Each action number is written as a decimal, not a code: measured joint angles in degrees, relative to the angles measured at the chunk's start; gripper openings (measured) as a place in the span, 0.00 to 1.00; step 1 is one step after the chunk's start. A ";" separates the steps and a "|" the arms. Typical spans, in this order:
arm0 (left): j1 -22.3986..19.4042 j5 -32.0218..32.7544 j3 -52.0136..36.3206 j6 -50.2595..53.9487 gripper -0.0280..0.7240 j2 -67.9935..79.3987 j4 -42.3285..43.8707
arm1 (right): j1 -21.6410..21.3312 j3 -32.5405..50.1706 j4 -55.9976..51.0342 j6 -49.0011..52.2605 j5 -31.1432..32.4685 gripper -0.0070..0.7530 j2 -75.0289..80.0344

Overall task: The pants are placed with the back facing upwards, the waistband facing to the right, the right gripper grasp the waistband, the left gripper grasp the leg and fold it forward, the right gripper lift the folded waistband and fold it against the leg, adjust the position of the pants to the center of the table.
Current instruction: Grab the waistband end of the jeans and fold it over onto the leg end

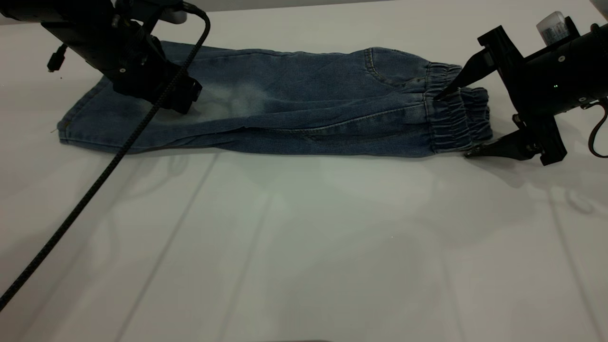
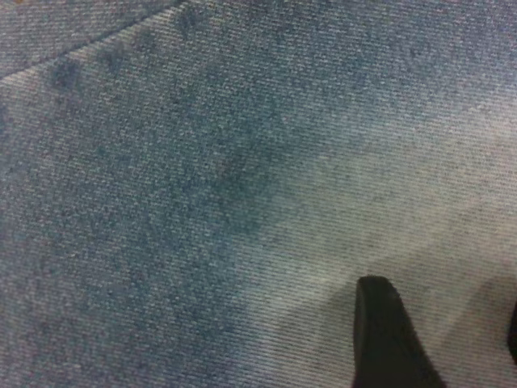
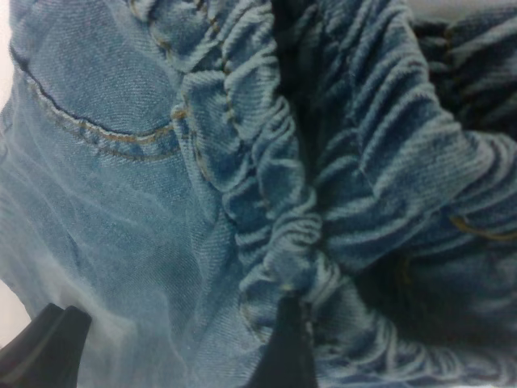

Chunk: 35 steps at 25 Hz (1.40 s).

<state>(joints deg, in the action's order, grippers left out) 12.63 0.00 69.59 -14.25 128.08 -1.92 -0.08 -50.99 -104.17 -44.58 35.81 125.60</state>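
Note:
The pants [image 1: 304, 111] lie along the far part of the table [image 1: 304, 247], doubled lengthwise, with the gathered waistband [image 1: 453, 118] to the right and the leg [image 1: 95, 123] to the left. My left gripper [image 1: 186, 97] is down on the faded patch of the leg. In its wrist view the gripper [image 2: 448, 323] is open, with flat denim showing beside one finger [image 2: 386, 339]. My right gripper [image 1: 452, 126] is open wide across the waistband end: one tip rests on top of the elastic and the other is low at the table by its front corner. One finger [image 3: 284, 352] touches the ruched elastic [image 3: 266, 202].
A black braided cable [image 1: 71, 213] runs from the left arm diagonally to the front left edge. A front pocket [image 3: 97, 105] sits beside the waistband. The table's far edge is just behind the pants, and broad white tabletop stretches in front of them.

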 joint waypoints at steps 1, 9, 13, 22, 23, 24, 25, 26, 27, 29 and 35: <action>0.00 0.00 0.00 0.00 0.49 -0.04 0.00 | 0.00 -0.12 -0.11 0.00 0.00 0.75 0.17; 0.00 1.64 0.04 0.00 0.49 -0.22 0.00 | 0.00 -0.25 -0.60 1.25 -0.43 0.39 1.85; 0.00 2.93 0.23 0.00 0.49 -0.31 0.00 | 0.00 -0.30 -0.60 0.59 -0.88 0.20 2.30; 0.10 7.31 0.59 0.00 0.37 -0.58 -0.27 | 0.00 -1.26 -0.37 -7.60 -0.36 0.08 1.97; 0.28 7.50 0.59 0.00 0.35 -0.64 -0.27 | 0.00 -1.26 -0.33 -8.94 -0.29 0.08 1.53; 0.63 7.72 0.59 0.00 0.34 -0.69 -0.27 | 0.00 -1.26 -0.19 -10.26 -0.18 0.08 0.78; 1.15 8.08 0.59 0.00 0.34 -0.69 -0.27 | 0.00 -1.26 -0.14 -11.38 0.28 0.08 -0.26; 1.74 8.27 0.59 0.00 0.34 -0.82 -0.20 | -0.02 -1.26 -0.14 -12.71 0.97 0.08 -1.51; 2.76 8.44 0.59 -0.06 0.33 -0.88 -0.03 | -0.07 -1.26 -0.14 -14.03 2.05 0.08 -2.68; 5.41 8.56 0.59 -0.19 0.33 -0.87 0.09 | -0.07 -1.26 -0.08 -16.04 4.49 0.08 -5.70; 12.77 7.30 0.53 -0.37 0.35 -0.48 0.09 | -0.07 -1.26 0.99 -20.30 11.56 0.08 -14.39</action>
<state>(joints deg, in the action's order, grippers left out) 25.40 7.30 70.13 -14.62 127.60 -1.84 -0.15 -52.25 -103.18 -64.89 47.37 111.20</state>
